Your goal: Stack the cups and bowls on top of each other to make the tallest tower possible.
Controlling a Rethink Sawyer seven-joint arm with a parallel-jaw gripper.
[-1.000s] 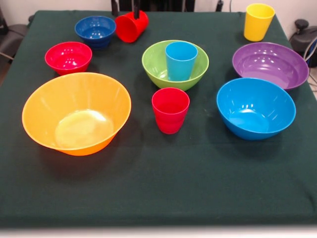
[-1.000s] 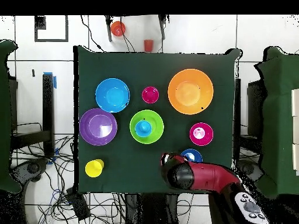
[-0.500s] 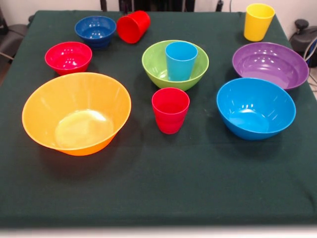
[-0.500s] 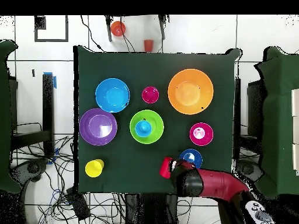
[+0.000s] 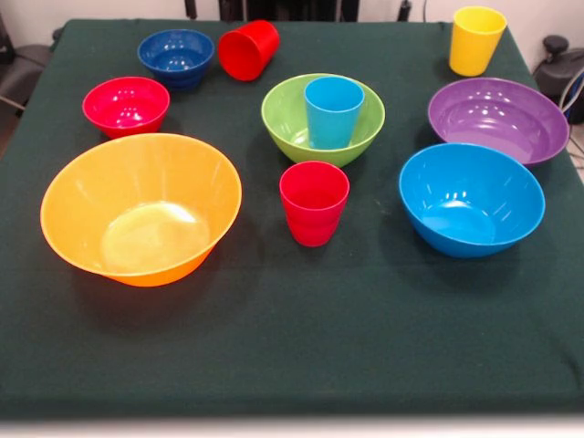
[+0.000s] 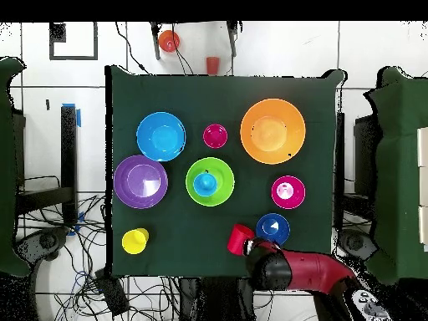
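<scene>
So nothing's really stacked here apart from one thing: the light blue cup (image 5: 333, 110) stands upright inside the green bowl (image 5: 322, 119), near the middle of the tabletop (image 5: 301, 338). That's the closest thing to a tower on show. Everything else sits on its own on the dark green cloth.

The big orange-yellow bowl (image 5: 140, 207) takes up the front left of the front view, with the small red bowl (image 5: 126, 105) just behind it and the small dark blue bowl (image 5: 175, 57) further back. Right next to that dark blue bowl there's a red cup (image 5: 246, 48) lying on its side, mouth pointing toward the front left. The other red cup (image 5: 314, 202) stands upright just in front of the green bowl. Over on the right, the medium blue bowl (image 5: 471, 198) sits in front of the purple bowl (image 5: 497, 119), and the yellow cup (image 5: 475, 39) stands upright in the far right corner.

The arm (image 6: 292, 269) shows mostly in the overhead view, hanging over the table edge next to the tipped red cup. The end effector is somewhere under it, and it's open.
</scene>
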